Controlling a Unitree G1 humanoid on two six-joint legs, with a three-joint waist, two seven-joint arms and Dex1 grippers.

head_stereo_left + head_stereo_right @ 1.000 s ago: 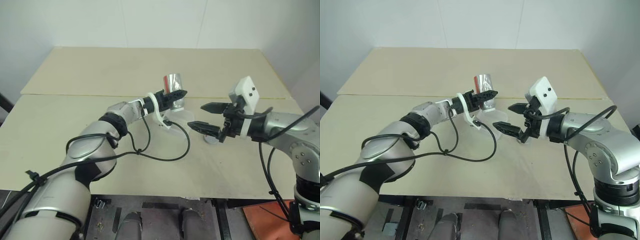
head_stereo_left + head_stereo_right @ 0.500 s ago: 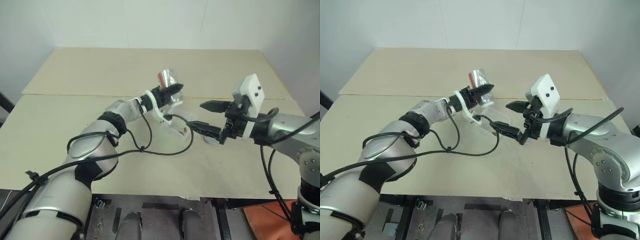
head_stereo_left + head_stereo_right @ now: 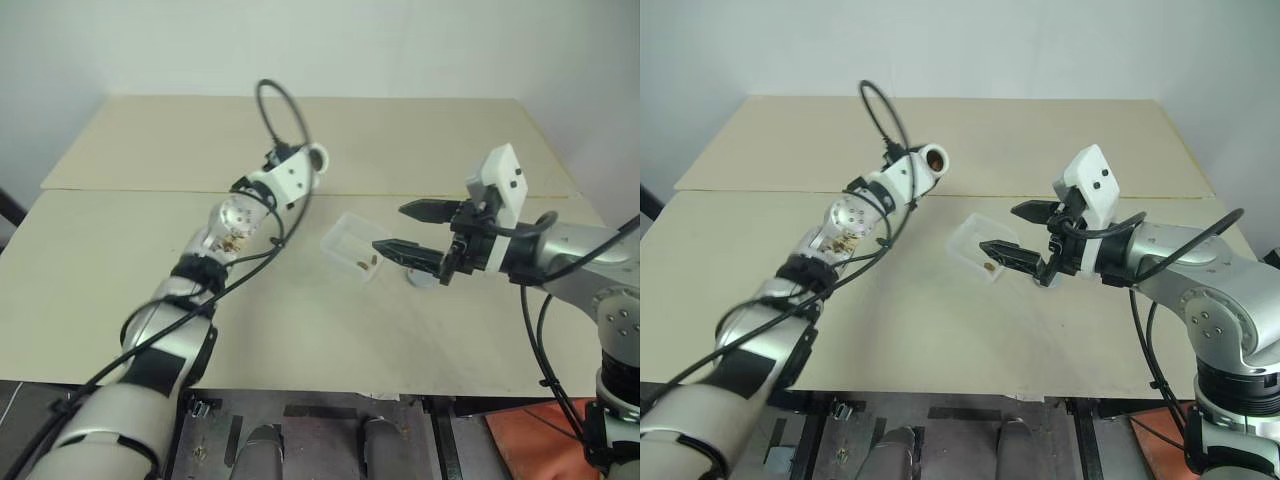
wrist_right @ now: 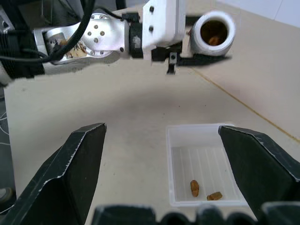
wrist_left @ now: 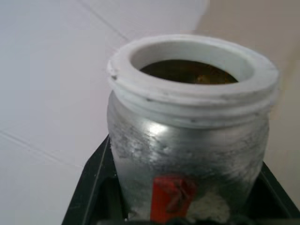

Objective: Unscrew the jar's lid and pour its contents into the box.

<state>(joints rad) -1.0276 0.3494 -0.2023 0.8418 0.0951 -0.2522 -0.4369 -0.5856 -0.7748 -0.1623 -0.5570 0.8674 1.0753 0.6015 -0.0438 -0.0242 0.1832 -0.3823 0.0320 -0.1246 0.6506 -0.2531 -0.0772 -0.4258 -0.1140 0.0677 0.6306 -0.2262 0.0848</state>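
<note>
Above table: L tool (image 4: pixel 206 56) clamped on jar (image 5: pixel 187 140), R tool (image 3: pixel 405 230) wide apart, empty.

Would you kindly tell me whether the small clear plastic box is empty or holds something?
It holds something: two tiny brown bits lie on the floor of the small clear plastic box.

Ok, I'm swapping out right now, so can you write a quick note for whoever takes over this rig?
Left gripper: shut on the jar, held off the table, its open mouth roughly level; a brown bit shows inside.
Right gripper: open, empty, beside the box.
Lid: off, on the table under the right gripper.
Box: two brown bits inside.
Left: perhaps tip out the rest.
</note>
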